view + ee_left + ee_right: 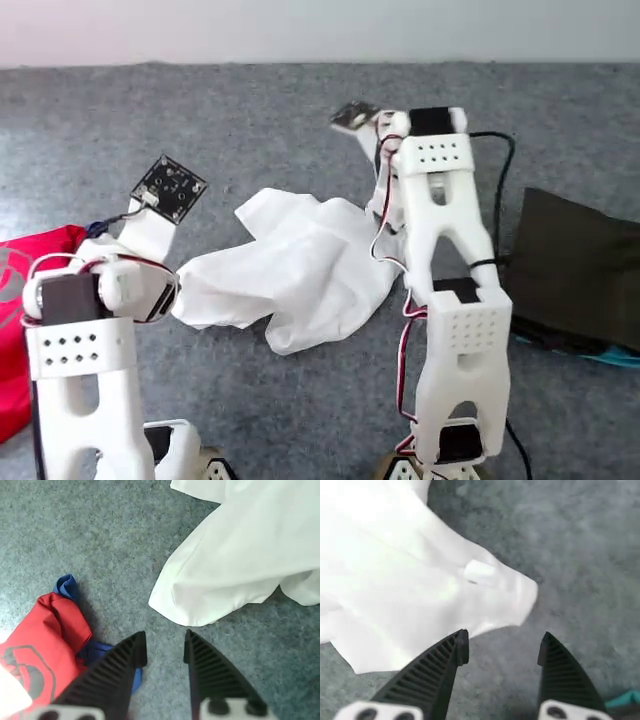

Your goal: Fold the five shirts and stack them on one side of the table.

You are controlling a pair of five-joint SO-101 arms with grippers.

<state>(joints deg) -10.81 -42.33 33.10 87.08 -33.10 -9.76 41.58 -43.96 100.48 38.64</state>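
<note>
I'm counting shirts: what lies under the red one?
Blue cloth pokes out from under the red shirt at two spots along its edge. The rest is covered, so whether it is one garment cannot be told.

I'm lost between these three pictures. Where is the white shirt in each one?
High view: white shirt lies crumpled mid-table, between the two arms.
Left wrist view: the shirt lies just beyond the open left gripper, across from the red shirt.
Right wrist view: its edge lies just beyond the open right gripper.
Shared landmark: the grey table under it.
</note>
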